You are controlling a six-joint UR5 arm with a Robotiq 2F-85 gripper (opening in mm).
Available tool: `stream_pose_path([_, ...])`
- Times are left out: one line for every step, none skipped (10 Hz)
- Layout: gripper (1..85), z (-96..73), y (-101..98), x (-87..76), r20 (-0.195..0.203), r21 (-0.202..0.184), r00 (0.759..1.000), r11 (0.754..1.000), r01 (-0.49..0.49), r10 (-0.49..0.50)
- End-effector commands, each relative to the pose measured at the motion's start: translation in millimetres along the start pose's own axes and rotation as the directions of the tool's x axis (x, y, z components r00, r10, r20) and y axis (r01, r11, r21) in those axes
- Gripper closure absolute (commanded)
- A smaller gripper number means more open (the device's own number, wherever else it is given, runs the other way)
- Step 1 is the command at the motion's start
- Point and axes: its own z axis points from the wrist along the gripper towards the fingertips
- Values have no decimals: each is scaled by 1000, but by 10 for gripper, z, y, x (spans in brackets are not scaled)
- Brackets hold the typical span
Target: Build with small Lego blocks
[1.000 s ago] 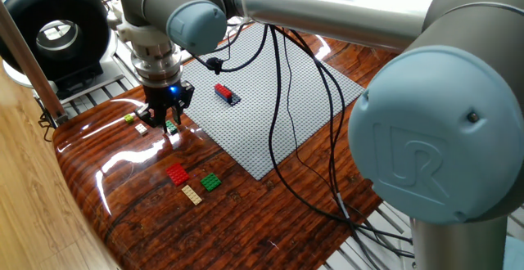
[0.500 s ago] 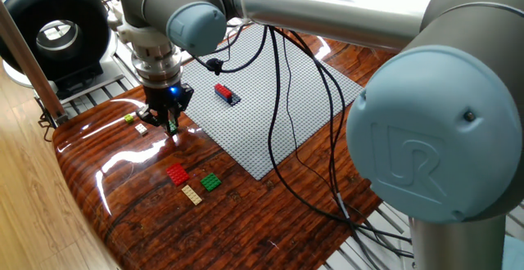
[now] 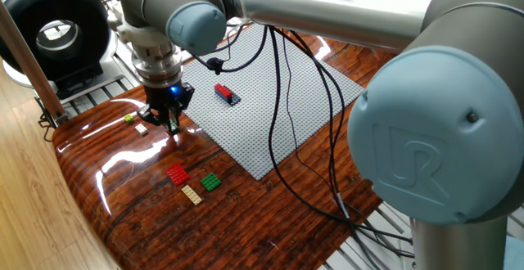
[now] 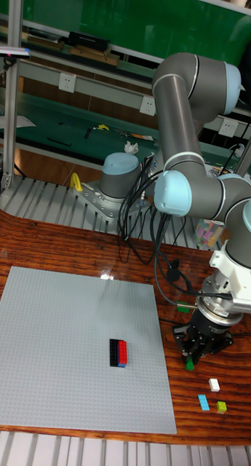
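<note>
A: Since the gripper (image 3: 171,123) hangs just off the grey baseplate (image 3: 270,114), where does the brick go from there?

B: The fingers pinch a small green brick (image 4: 190,365), held low over the wooden table (image 3: 123,196). The red-and-blue stack (image 3: 227,94) sits on the plate, beyond the gripper and away from the table's near edge.

A: How does that stack lie?

B: It is a short bar lying slantwise in the fixed view. Only one arm is here, so there is no choice of arm.

A: Any crowding?

B: A white brick (image 3: 141,128) lies just beside the fingers; red (image 3: 177,173), tan (image 3: 192,195) and green (image 3: 211,182) bricks lie nearer the table's edge. The plate around the stack is open.
</note>
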Motion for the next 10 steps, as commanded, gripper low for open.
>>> stream_pose_path([843, -128, -34, 34, 4, -13, 999, 999, 37, -37])
stream_pose_path([843, -135, 72, 47, 7, -27, 1000, 999, 16, -16])
stream_pose_path([843, -122, 188, -29, 34, -54, 999, 999, -5, 7])
stream_pose_path([843, -133, 261, -141, 75, -83, 997, 996, -23, 29])
stream_pose_path([843, -137, 249, -200, 96, -82, 994, 996, -42, 50])
stream_pose_path([843, -132, 182, -193, 94, -57, 994, 997, -56, 61])
stream_pose_path([843, -129, 160, -168, 86, -46, 995, 998, -37, 41])
stream_pose_path([843, -137, 139, -138, 76, -49, 997, 999, -7, 10])
stream_pose_path([843, -200, -103, -87, 61, -47, 998, 998, 33, -30])
stream_pose_path([843, -247, -301, -44, 50, -57, 996, 995, 77, -74])
